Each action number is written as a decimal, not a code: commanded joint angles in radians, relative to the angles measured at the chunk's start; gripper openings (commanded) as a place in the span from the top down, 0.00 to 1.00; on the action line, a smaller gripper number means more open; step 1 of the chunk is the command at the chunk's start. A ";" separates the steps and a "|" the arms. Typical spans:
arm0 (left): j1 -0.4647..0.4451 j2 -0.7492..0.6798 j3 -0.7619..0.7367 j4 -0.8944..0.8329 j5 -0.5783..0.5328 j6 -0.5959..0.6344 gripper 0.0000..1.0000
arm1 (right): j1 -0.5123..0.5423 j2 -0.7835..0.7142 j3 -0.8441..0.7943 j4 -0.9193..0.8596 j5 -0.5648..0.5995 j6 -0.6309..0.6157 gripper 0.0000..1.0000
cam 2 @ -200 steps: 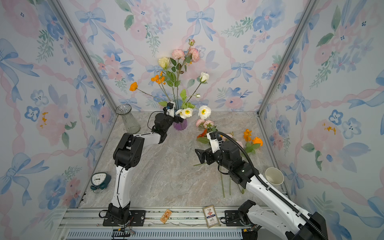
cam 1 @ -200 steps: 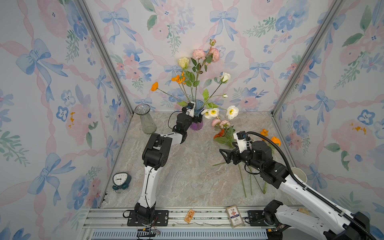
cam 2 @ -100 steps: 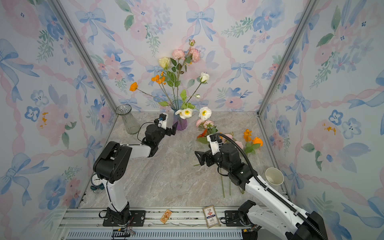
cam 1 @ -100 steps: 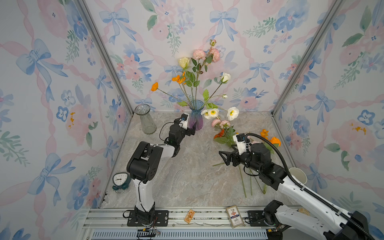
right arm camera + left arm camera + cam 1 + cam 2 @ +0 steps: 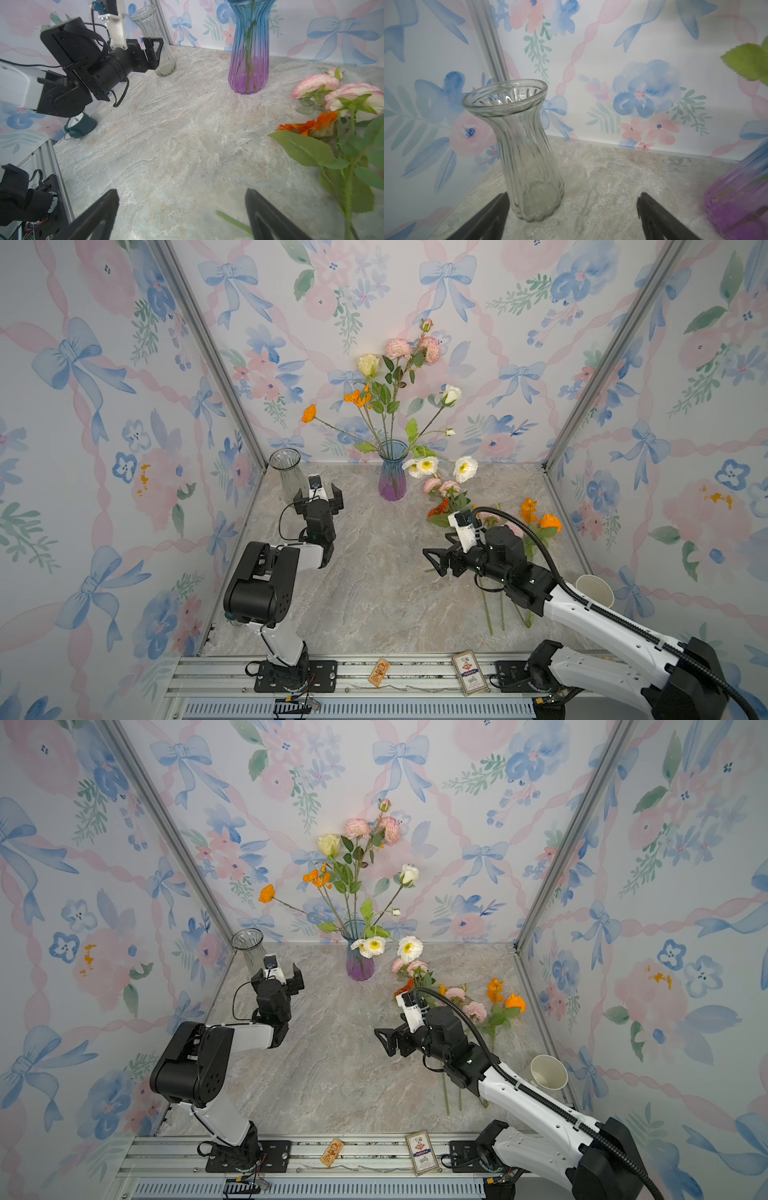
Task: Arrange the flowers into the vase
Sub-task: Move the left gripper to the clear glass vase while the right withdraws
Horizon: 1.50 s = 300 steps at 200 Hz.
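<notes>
Flowers (image 5: 550,522) lie beside the right arm (image 5: 602,620); both arms' jaws gape empty. I'd pinch the nearest stem (image 5: 232,221) low, alone.

The right arm (image 5: 523,578) covers parts of the loose flowers (image 5: 550,522); the purple vase (image 5: 737,199) is cropped.

Both top views: high above front rail (image 5: 374,672), looking down and toward back wall (image 5: 415,302); whole surface (image 5: 374,593) and side walls in frame, nearly identical coverage.

Left wrist view: low, close, faces back-left corner; clear vase (image 5: 527,155) very near, coloured vase (image 5: 737,197) only partly in frame.

Right wrist view: low over surface, faces across toward left arm (image 5: 68,68) and back wall; wider reach.

Wrist views share clear vase, coloured vase, strip of back wall.
</notes>
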 commanded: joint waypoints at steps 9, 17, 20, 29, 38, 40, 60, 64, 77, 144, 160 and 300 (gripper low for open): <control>0.055 0.029 0.055 0.019 0.018 -0.040 0.02 | 0.043 0.074 0.062 0.067 0.013 0.016 0.03; 0.070 0.048 0.075 0.019 0.021 -0.048 0.02 | 0.050 0.095 0.068 0.077 0.010 0.022 0.03; 0.074 0.056 0.082 0.019 0.022 -0.050 0.02 | 0.050 0.101 0.071 0.080 0.007 0.025 0.03; 0.086 0.079 0.106 0.020 0.022 -0.052 0.02 | 0.056 0.120 0.078 0.087 0.002 0.031 0.03; 0.095 0.102 0.130 0.024 0.018 -0.054 0.02 | 0.057 0.133 0.086 0.089 -0.003 0.035 0.03; 0.097 0.108 0.135 0.025 0.015 -0.054 0.02 | 0.058 0.136 0.086 0.090 -0.003 0.035 0.03; 0.113 0.159 0.186 0.032 -0.032 -0.045 0.02 | 0.058 0.147 0.090 0.095 -0.002 0.034 0.03; 0.116 0.169 0.195 0.032 -0.039 -0.042 0.02 | 0.059 0.146 0.087 0.100 -0.002 0.033 0.03; 0.129 0.194 0.223 0.039 -0.059 -0.035 0.02 | 0.058 0.147 0.087 0.105 0.001 0.029 0.03; 0.184 0.326 0.363 0.055 0.057 0.046 0.02 | 0.056 0.204 0.152 0.070 -0.005 0.021 0.03; 0.192 0.355 0.398 0.054 0.064 0.059 0.02 | 0.057 0.209 0.153 0.074 -0.003 0.031 0.03; 0.265 0.536 0.625 0.054 0.172 0.084 0.12 | 0.082 0.306 0.218 0.049 0.016 0.047 0.03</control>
